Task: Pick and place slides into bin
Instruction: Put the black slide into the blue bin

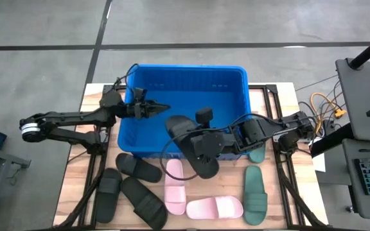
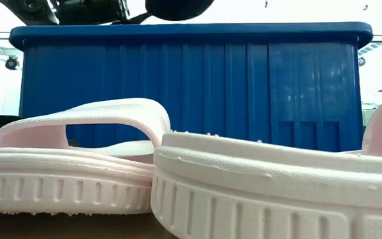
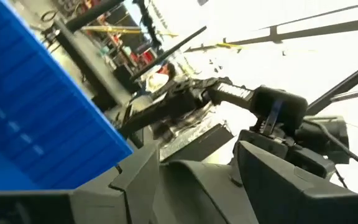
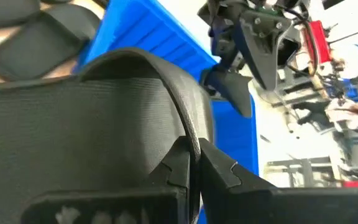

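Carrying black slide [image 1: 196,153], right gripper [image 4: 194,163] clenched on its strap, over blue bin [image 1: 236,72]; left gripper [image 1: 162,106] released; lowering, release next.

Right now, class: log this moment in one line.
right gripper: shut on black foam slide, above blue plastic bin | left gripper: open over bin

From my seat the bin [image 1: 184,77] is bright blue, ribbed walls showing as darker vertical stripes in the low view. Slides on the pale wood table [image 1: 76,186]: two light pink [image 1: 175,187], two dark green [image 1: 254,194] (almost teal), and black ones [image 1: 139,168]. The right gripper [image 4: 193,163] is dark, pinching a black slide [image 1: 188,138] with fine ridged texture.
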You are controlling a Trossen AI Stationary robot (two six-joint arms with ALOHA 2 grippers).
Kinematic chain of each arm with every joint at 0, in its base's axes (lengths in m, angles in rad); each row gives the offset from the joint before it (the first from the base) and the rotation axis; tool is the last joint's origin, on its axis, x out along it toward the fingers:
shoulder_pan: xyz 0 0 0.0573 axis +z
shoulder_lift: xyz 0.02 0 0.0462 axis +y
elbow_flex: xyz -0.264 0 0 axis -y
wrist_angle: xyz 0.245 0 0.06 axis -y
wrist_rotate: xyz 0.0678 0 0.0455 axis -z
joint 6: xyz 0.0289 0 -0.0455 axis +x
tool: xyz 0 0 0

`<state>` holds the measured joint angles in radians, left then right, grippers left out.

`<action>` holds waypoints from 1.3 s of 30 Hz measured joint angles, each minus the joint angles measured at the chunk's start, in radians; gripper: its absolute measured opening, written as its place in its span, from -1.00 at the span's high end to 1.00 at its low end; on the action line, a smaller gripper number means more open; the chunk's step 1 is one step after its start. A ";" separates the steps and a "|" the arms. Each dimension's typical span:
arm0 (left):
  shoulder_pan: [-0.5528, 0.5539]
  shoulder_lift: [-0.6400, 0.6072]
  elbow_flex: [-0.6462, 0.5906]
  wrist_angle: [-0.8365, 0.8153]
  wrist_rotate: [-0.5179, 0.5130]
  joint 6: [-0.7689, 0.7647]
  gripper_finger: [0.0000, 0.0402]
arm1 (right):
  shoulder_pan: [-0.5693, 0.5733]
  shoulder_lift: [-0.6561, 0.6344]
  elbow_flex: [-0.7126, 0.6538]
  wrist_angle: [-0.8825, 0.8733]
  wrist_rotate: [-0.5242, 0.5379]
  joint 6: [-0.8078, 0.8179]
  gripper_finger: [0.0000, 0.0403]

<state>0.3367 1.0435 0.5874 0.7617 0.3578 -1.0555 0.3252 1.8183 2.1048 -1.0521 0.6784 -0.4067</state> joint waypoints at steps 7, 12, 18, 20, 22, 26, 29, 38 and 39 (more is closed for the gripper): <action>0.005 -0.003 0.001 0.216 0.002 0.068 0.01 | -0.003 0.000 0.000 -0.040 0.083 0.076 0.96; 0.004 -0.029 0.001 0.235 0.004 0.074 0.01 | -0.013 -0.005 0.000 -0.053 0.127 0.114 0.96; 0.001 -0.111 -0.001 0.310 0.057 0.216 0.01 | -0.039 -0.016 0.000 -0.054 0.145 0.186 0.96; 0.002 -0.148 -0.003 0.304 0.054 0.246 0.01 | -0.053 -0.021 0.000 -0.061 0.145 0.206 0.96; 0.002 -0.185 -0.004 0.293 0.052 0.275 0.01 | -0.068 -0.028 0.000 -0.072 0.145 0.222 0.96; 0.003 -0.268 -0.004 0.206 0.007 0.359 0.01 | -0.101 -0.051 0.000 -0.078 0.138 0.250 0.96; 0.003 -0.333 0.003 0.042 -0.042 0.440 0.01 | -0.127 -0.071 0.000 -0.078 0.137 0.242 0.96; 0.003 -0.476 0.021 -0.321 -0.188 0.638 0.01 | -0.209 -0.100 0.000 -0.119 0.127 0.215 0.96; 0.003 -0.485 0.021 -0.345 -0.203 0.655 0.01 | -0.219 -0.100 0.000 -0.129 0.126 0.213 0.96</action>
<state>0.3393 0.5583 0.6082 0.4169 0.1545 -0.4001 0.1066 1.7180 2.1048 -1.1811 0.8047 -0.1936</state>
